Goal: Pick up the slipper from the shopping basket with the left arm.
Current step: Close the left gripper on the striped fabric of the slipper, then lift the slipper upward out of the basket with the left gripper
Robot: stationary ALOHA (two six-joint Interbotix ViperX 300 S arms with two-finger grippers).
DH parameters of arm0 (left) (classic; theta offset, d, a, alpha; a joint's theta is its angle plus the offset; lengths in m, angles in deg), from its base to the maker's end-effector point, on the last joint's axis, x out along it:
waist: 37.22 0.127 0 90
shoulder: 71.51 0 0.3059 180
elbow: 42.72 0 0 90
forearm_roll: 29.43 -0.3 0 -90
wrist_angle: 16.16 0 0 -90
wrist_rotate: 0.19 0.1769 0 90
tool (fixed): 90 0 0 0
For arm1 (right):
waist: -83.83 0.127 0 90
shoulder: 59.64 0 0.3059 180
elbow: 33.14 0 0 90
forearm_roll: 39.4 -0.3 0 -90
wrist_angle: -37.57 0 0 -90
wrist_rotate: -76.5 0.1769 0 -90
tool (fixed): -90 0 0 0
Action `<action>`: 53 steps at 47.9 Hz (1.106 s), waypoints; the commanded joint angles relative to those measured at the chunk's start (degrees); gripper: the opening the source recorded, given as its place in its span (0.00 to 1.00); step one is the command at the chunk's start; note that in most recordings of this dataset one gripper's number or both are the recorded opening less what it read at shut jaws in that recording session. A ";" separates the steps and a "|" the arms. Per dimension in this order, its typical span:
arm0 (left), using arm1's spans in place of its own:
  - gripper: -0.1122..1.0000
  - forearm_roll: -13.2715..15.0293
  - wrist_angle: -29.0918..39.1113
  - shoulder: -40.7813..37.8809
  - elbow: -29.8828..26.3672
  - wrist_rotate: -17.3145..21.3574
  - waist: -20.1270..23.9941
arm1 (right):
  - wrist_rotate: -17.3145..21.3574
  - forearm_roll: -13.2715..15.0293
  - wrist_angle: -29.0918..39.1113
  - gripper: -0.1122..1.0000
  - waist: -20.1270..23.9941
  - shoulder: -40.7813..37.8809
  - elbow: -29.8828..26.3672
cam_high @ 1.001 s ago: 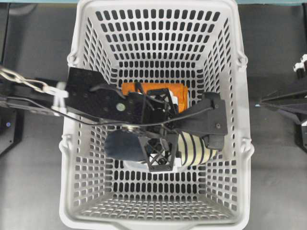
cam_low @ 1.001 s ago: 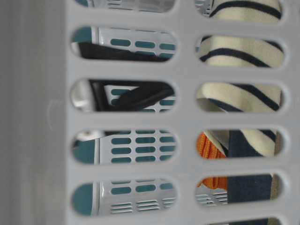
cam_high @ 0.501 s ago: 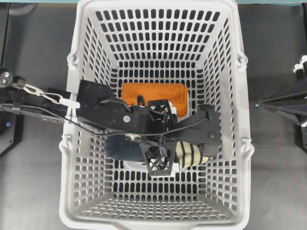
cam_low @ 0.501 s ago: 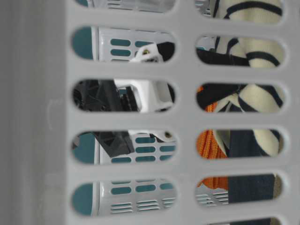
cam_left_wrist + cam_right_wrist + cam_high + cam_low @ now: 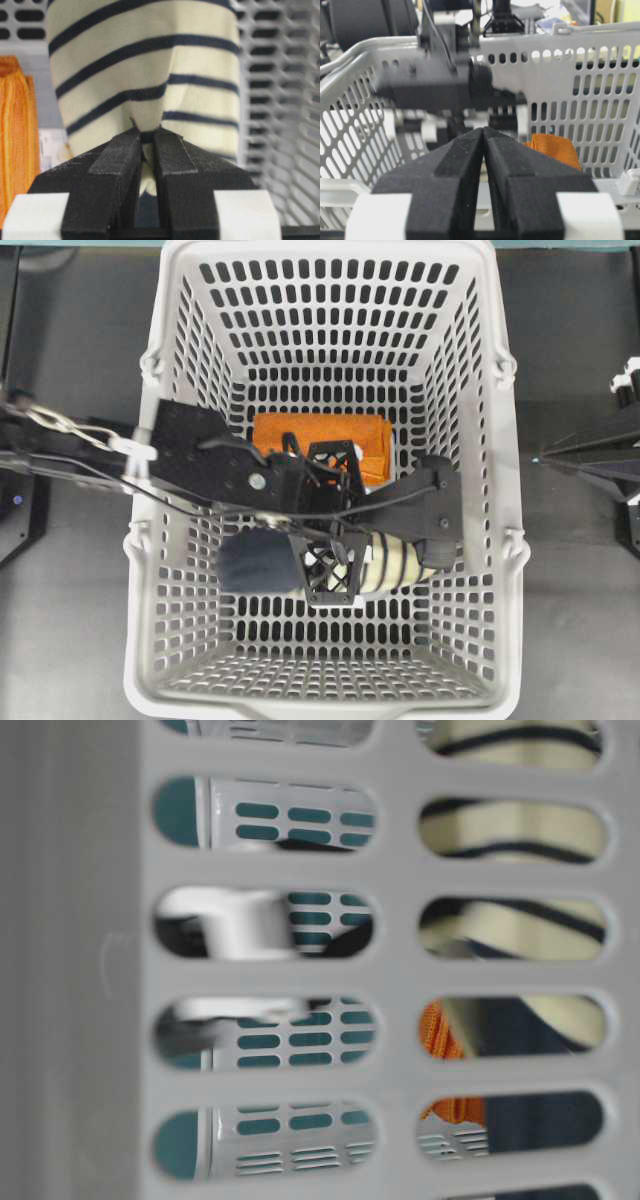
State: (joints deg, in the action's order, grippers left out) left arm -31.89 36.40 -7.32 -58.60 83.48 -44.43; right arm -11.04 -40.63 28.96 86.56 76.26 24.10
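The slipper (image 5: 255, 562), navy insole and cream striped upper, lies in the front middle of the light-grey shopping basket (image 5: 330, 250). My left arm reaches in from the left, and the left gripper (image 5: 335, 555) is over the slipper. In the left wrist view the left gripper (image 5: 146, 132) is shut, pinching a fold of the slipper's striped upper (image 5: 145, 65). I cannot tell if the slipper is off the basket floor. In the table-level view the slipper (image 5: 510, 825) is blurred. My right gripper (image 5: 483, 130) is shut and empty outside the basket, at the right in the overhead view (image 5: 545, 455).
A folded orange cloth (image 5: 320, 435) lies on the basket floor just behind the slipper and also shows in the left wrist view (image 5: 12, 125). The basket's slotted walls (image 5: 280, 100) rise on every side. A white label lies under the slipper.
The left arm was already at the slipper and has stayed in about the same place. In the table-level view the slipper and gripper now blur with motion.
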 commanded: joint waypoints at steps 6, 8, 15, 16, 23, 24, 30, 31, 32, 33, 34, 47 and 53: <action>0.15 -0.18 11.60 3.43 -11.16 2.11 -0.18 | 0.09 -0.26 -0.26 0.10 0.18 -0.35 -0.18; 0.15 -0.18 14.06 3.43 -13.80 2.72 -0.35 | 0.09 -0.18 -0.26 0.10 0.18 -0.26 -0.18; 0.15 -0.18 21.80 3.16 -23.91 5.19 -0.44 | 0.09 -0.18 -0.26 0.10 0.18 -0.35 -0.18; 0.15 -0.18 22.68 3.08 -25.22 5.27 -0.44 | 0.09 -0.26 -0.26 0.10 0.18 -0.35 -0.18; 0.15 -0.18 28.83 1.14 -32.34 5.80 -0.62 | 0.09 -0.18 -0.26 0.10 0.18 -0.35 -0.18; 0.15 -0.18 29.79 0.62 -33.40 5.80 -0.62 | 0.09 -0.26 -0.26 0.10 0.18 -0.35 -0.18; 0.15 -0.18 31.55 -0.88 -35.68 6.06 -0.70 | 0.09 -0.26 -0.26 0.10 0.18 -0.35 -0.18; 0.15 -0.18 31.64 -0.97 -35.68 6.06 -0.70 | 0.09 -0.26 -0.26 0.10 0.18 -0.26 -0.09; 0.15 -0.18 31.73 -1.05 -35.68 6.06 -0.62 | 0.09 -0.18 -0.26 0.10 0.18 -0.26 -0.18; 0.15 -0.18 31.82 -1.05 -35.60 6.15 -0.62 | 0.09 -0.26 -0.26 0.10 0.18 -0.26 -0.18; 0.15 -0.18 31.82 -1.14 -35.60 6.06 -0.62 | 0.09 -0.26 -0.35 0.10 0.18 -0.35 -0.09; 0.15 -0.18 32.26 -1.14 -35.51 6.15 -0.62 | 0.09 -0.18 -0.26 0.10 0.18 -0.26 -0.09; 0.15 -0.18 32.26 -1.14 -35.51 6.15 -0.62 | 0.09 -0.26 -0.26 0.10 0.00 -0.35 -0.09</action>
State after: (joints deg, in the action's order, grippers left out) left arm -31.89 68.74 -9.61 -92.70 89.55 -44.87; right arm -11.04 -40.71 28.96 86.56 76.26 24.37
